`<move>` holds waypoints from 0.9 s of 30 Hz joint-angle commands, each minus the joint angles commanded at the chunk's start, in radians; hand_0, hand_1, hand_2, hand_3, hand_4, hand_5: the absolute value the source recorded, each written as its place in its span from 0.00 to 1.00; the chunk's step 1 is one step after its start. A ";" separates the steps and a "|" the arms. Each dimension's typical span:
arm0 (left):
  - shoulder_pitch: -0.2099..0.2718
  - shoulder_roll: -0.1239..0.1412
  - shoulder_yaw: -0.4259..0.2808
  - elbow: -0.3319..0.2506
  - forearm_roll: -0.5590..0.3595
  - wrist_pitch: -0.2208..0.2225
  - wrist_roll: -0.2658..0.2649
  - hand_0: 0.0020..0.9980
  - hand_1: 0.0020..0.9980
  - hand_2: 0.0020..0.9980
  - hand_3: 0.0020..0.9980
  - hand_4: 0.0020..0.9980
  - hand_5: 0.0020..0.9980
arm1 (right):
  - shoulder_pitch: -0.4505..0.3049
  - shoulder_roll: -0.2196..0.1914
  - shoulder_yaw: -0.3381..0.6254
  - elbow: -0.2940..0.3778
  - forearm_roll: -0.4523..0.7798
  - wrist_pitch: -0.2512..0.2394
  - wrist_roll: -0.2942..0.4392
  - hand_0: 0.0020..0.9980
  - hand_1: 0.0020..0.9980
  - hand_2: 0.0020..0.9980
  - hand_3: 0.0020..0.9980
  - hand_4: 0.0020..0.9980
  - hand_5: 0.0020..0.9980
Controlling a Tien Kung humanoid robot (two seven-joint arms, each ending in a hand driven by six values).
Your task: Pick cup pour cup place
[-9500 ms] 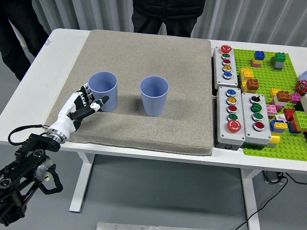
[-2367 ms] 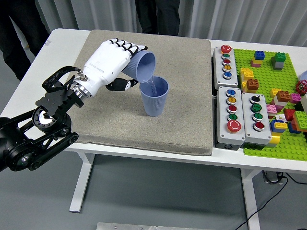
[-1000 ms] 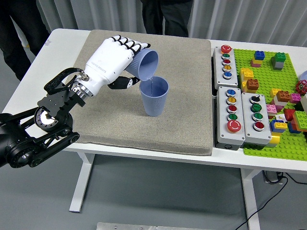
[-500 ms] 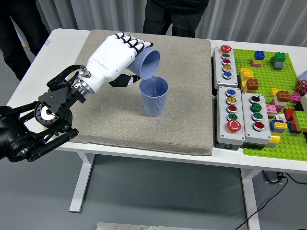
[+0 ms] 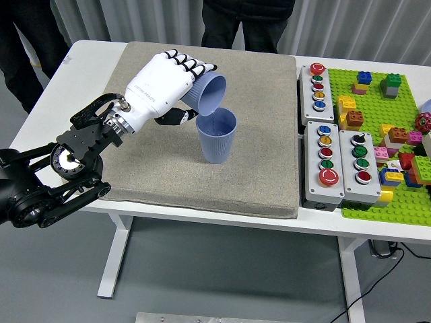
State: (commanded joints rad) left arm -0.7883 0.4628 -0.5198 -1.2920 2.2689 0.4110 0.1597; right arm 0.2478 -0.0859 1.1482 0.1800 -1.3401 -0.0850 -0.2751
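My left hand [image 5: 176,86], white with black joints, is shut on a blue ribbed cup [image 5: 209,93]. That cup is tipped far over to the right, its mouth facing down toward a second blue cup [image 5: 216,136]. The second cup stands upright on the grey mat [image 5: 256,175] with liquid inside. The tilted cup's rim hangs just above the upright cup's left rim. I see no stream between them. My right hand is out of the picture.
Grey button boxes [image 5: 319,87] [image 5: 343,164] sit right of the mat. A green baseplate [image 5: 377,101] with several coloured bricks fills the far right. People in dark clothes [image 5: 246,20] stand behind the table's far edge.
Since half a second ago the held cup has tipped a little further and shifted slightly right. The thin stream seen earlier is gone.
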 joint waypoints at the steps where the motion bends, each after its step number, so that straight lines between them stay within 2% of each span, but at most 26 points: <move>1: 0.000 0.000 0.001 0.000 0.000 0.000 0.000 0.53 0.49 0.49 0.50 0.64 0.06 | 0.000 0.000 0.000 0.000 -0.001 0.000 0.000 0.67 0.63 0.56 0.56 0.00 0.11; 21: 0.008 -0.001 0.011 0.000 0.000 0.007 0.005 0.53 0.49 0.49 0.50 0.64 0.06 | -0.006 0.002 0.003 0.000 -0.010 0.002 -0.002 0.67 0.63 0.56 0.56 0.00 0.10; 27: 0.008 0.001 -0.007 -0.002 0.000 0.017 -0.002 0.53 0.49 0.49 0.50 0.64 0.06 | -0.002 0.002 0.000 0.000 -0.004 0.000 -0.001 0.68 0.63 0.56 0.56 0.00 0.10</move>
State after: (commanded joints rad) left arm -0.7798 0.4638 -0.5266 -1.2942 2.2689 0.4279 0.1580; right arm 0.2456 -0.0842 1.1486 0.1800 -1.3439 -0.0846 -0.2764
